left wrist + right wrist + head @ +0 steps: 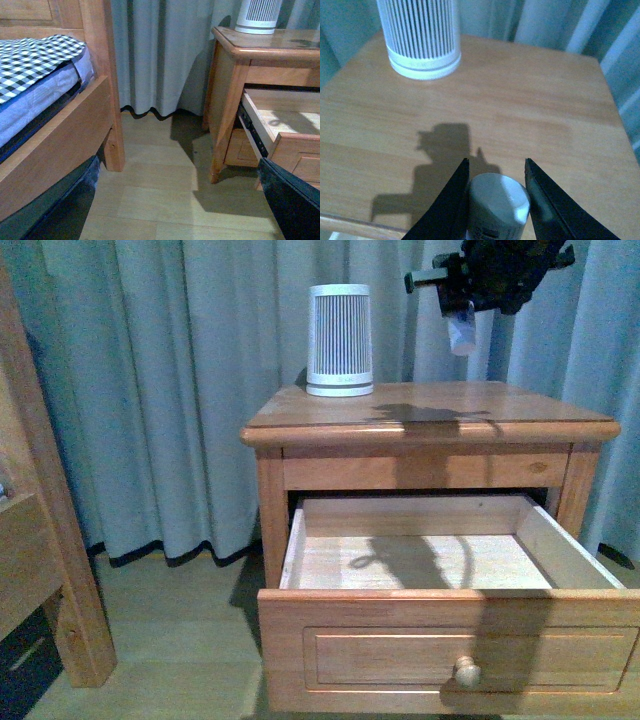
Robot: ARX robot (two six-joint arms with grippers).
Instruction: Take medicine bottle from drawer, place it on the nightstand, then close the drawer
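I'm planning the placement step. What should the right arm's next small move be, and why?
Probably lower the right pincer straight down. It is shut on the medicine bottle, held above a bare part of the nightstand top, well clear of the ribbed cylinder, so setting it down there looks safe. The drawer is open, to be closed afterward.

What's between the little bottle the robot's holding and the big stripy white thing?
Only bare nightstand top, with a dark shadow on it. The right wrist view shows that stretch between the medicine bottle and the ribbed cylinder.
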